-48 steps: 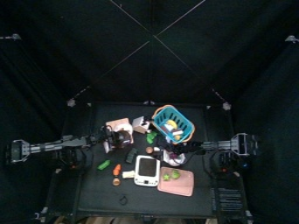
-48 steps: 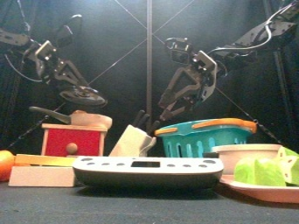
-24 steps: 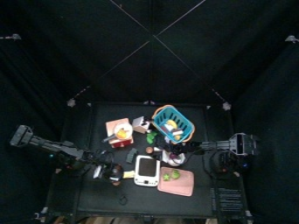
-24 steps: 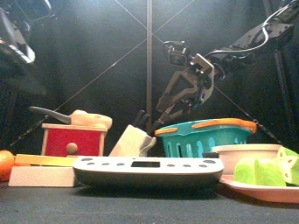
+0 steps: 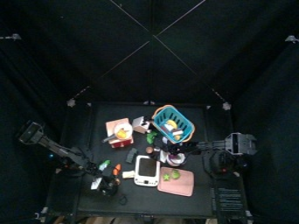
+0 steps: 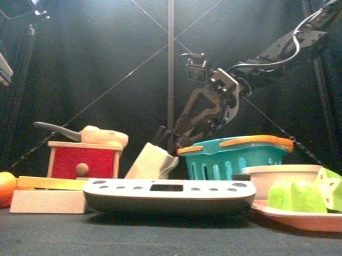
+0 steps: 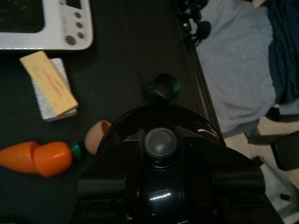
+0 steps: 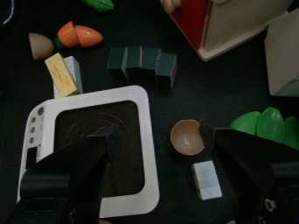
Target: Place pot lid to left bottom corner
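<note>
In the left wrist view, the pot lid [image 7: 158,144] is a dark round disc with a dark grey knob at its centre. It sits right at my left gripper, held over the black tabletop near the table's edge. In the top view my left gripper [image 5: 107,184] hangs over the table's front left part, short of the left bottom corner [image 5: 79,206]. My right gripper [image 8: 163,171] is open and empty, above the white scale [image 8: 93,149] and a small brown cup [image 8: 187,136]. It shows near the table's middle in the top view [image 5: 176,157].
Near the lid lie a carrot [image 7: 41,157], a yellow-and-white block [image 7: 49,83], a brown egg-like piece [image 7: 96,133] and a small dark green thing [image 7: 162,86]. A blue basket [image 5: 172,122] and a pink plate [image 5: 177,182] crowd the middle and right, and a tan board lies at the back left.
My left arm has swung from beside the tan board to the table's front left and left the front view. My right arm has barely moved.
</note>
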Action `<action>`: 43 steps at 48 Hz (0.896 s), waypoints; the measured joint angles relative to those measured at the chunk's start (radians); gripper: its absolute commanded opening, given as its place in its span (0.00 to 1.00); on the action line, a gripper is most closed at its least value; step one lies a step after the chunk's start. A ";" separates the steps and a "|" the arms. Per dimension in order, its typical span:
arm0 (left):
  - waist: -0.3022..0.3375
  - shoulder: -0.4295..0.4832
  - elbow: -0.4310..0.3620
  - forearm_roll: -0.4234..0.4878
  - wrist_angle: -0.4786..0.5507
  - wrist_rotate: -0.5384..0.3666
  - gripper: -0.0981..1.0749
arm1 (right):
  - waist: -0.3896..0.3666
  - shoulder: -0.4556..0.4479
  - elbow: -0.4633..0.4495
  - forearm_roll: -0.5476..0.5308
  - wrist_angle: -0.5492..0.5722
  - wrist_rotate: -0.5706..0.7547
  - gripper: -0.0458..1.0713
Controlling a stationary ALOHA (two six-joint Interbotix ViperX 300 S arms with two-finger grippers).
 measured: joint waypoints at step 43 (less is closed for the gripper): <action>-0.012 0.219 0.061 0.026 -0.181 0.005 0.60 | 0.002 0.002 0.000 -0.002 0.002 0.000 0.95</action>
